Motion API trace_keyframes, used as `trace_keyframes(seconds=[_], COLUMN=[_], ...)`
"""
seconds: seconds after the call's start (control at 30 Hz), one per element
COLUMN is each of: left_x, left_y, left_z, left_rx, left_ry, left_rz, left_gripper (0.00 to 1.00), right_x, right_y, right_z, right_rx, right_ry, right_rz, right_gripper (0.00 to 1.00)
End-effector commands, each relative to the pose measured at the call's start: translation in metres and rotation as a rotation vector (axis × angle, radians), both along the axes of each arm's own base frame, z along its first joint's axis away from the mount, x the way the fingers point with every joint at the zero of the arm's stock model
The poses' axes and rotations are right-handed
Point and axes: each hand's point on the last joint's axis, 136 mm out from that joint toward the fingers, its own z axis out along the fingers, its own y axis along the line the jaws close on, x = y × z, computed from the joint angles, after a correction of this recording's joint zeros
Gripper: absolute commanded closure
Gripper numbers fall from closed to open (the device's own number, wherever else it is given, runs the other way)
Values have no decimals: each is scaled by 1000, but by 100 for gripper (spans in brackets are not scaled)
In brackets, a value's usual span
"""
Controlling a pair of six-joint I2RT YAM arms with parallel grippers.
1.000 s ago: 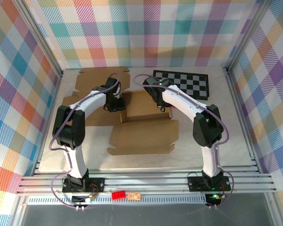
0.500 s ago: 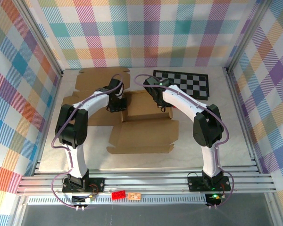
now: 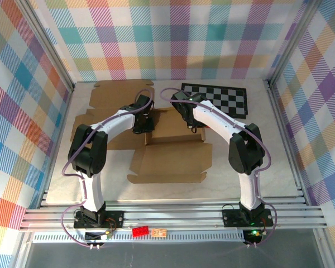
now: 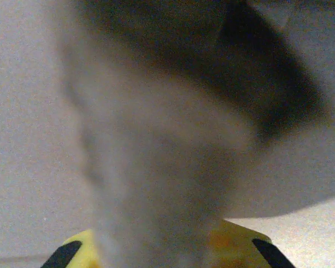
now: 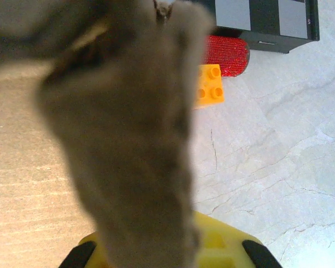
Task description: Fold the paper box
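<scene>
The brown paper box (image 3: 170, 162) lies mostly flat in the middle of the table, its wide front panel toward me. My left gripper (image 3: 143, 124) is at the box's left inner edge. A blurred cardboard flap (image 4: 156, 184) rises right in front of the left wrist camera and hides its jaws. My right gripper (image 3: 194, 127) is at the right inner edge, shut on a cardboard flap (image 5: 128, 156) that stands up out of its jaws.
A black-and-white checkerboard (image 3: 218, 99) lies at the back right, just behind the box. Beside it, in the right wrist view, are an orange brick (image 5: 210, 85) and a red glittery object (image 5: 228, 54). Bare marbled tabletop (image 5: 268, 167) stretches to the right.
My left gripper has slid to the right, toward the box's middle. The right arm and the front panel have stayed put.
</scene>
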Motion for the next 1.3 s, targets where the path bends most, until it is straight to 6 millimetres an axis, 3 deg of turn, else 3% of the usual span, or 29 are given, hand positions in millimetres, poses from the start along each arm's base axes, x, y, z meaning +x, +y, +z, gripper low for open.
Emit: trace_keyframes(seconds=[0.0, 0.23, 0.37, 0.43, 0.7, 0.8, 0.97, 1.27], left_x=[-10, -18, -20, -20, -15, -14, -14, -17], left_y=[-12, -10, -6, -4, -4, -9, -20, -31], left_z=[-4, -15, -20, -20, -2, 9, 55, 167], left_rx=[-18, -10, 10, 23, 50, 23, -88, -288], left_ry=[30, 74, 86, 81, 24, 10, -44, -195], left_rz=[-42, -53, -53, -47, -46, -48, -2, 37], left_gripper=[78, 77, 90, 100, 100, 75, 50, 45], right_x=[-2, -2, -1, -1, -5, -8, -18, -36], right_y=[4, 3, 4, 5, 5, 4, -2, -13], right_z=[-10, -11, -11, -12, -14, -13, -13, -19], right_rx=[18, 21, 27, 31, 46, 61, 138, 298], right_ry=[25, 27, 27, 31, 45, 52, 79, 121], right_rz=[-16, -23, -25, -26, -55, -78, -169, -338], right_gripper=[100, 100, 100, 100, 100, 100, 100, 100])
